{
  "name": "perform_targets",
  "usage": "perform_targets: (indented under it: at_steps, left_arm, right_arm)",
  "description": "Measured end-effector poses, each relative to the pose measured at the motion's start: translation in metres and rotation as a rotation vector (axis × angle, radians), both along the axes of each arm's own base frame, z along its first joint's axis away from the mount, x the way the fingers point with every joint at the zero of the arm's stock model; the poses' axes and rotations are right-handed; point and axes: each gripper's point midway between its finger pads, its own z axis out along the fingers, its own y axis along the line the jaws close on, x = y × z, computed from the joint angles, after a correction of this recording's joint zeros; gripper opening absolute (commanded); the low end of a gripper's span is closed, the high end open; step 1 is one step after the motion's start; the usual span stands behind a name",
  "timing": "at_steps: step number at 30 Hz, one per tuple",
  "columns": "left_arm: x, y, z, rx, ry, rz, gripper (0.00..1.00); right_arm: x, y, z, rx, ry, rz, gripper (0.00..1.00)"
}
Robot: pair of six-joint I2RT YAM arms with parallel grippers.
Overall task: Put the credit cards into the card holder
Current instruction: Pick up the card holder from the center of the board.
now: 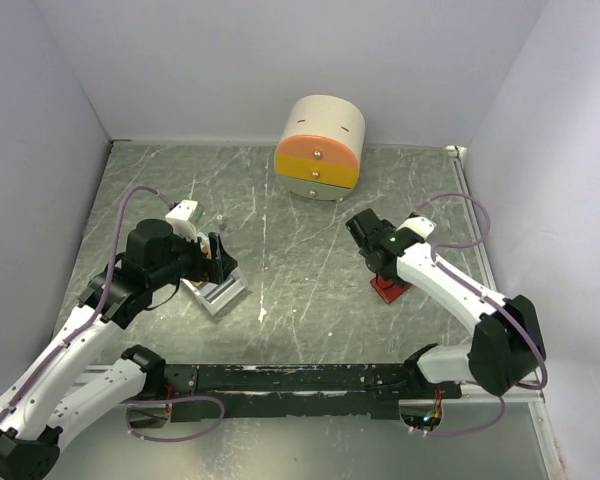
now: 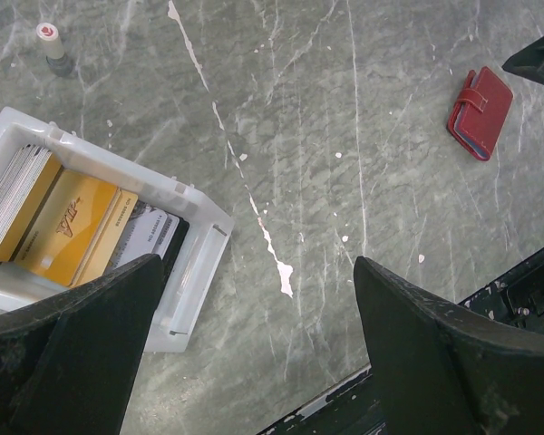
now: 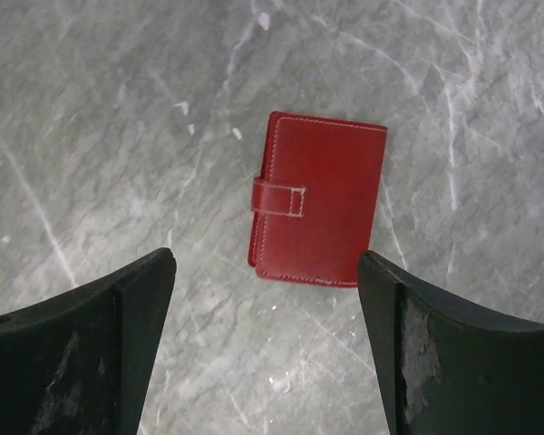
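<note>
1. My L gripper: jaws spread wide, nothing between them. It hangs over the table just beside the white tray, whose near end sits partly under my L finger.
2. Credit cards: all in that tray, none on the table. There's a leaning stack seen edge-on at the far-L end, orange-gold cards face-up next to it, then a grey card and a dark one towards the tray's open end.
3. My R gripper: jaws also spread wide, holding nothing. It's pointed down at the card holder, w/ a finger on either side of it in the wrist view. The tips don't touch the table.
4. Card holder: red, folded shut, strap across its L edge, lying flat on the table. In the top view it's on the R side, mostly hidden under my R wrist, well apart from the tray.
5. Misc: round cream-and-orange drawer box at the back by the wall, drawers shut. Small capped bottle stands near the tray's far side.
</note>
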Motion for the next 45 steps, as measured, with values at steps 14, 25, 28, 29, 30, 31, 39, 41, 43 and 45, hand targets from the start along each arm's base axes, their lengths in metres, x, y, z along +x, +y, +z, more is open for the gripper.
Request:
perform_targets:
  at_steps: [14,25,28,29,30,31,39,41,43,45]
  left_arm:
    - [-0.001,0.001,0.003,-0.006,-0.01,0.0,0.98]
    - [-0.001,0.001,0.003,-0.006,-0.01,0.0,0.98]
    - [-0.001,0.0,0.002,-0.004,-0.007,0.0,0.98]
    - [-0.001,0.0,0.002,-0.004,-0.006,0.0,0.98]
    - [-0.001,0.0,0.002,-0.003,-0.005,0.0,0.98]
    - [-0.001,0.0,0.002,-0.003,-0.005,0.0,0.98]
    - [0.0,0.0,0.001,-0.002,-0.003,0.0,0.96]
    - [0.0,0.0,0.001,-0.002,-0.003,0.0,0.95]
    - [0.0,0.0,0.001,-0.002,-0.003,-0.001,0.94]
    - [0.0,0.0,0.0,-0.003,-0.002,-0.002,0.91]
  right_arm:
    - [0.004,-0.035,-0.057,-0.027,0.162,-0.174,0.92]
    - [-0.002,-0.04,-0.094,0.031,0.237,-0.196,1.0]
    - [0.001,-0.037,-0.098,0.047,0.237,-0.181,0.98]
    - [0.003,-0.036,-0.098,0.051,0.235,-0.177,0.96]
    - [0.004,-0.035,-0.098,0.052,0.233,-0.172,0.95]
    - [0.005,-0.035,-0.099,0.054,0.23,-0.168,0.94]
    - [0.01,-0.028,-0.101,0.09,0.201,-0.116,0.82]
    - [0.009,-0.025,-0.102,0.105,0.191,-0.086,0.79]
    - [0.008,-0.022,-0.103,0.119,0.184,-0.04,0.76]
    - [0.007,-0.018,-0.102,0.134,0.177,0.011,0.74]
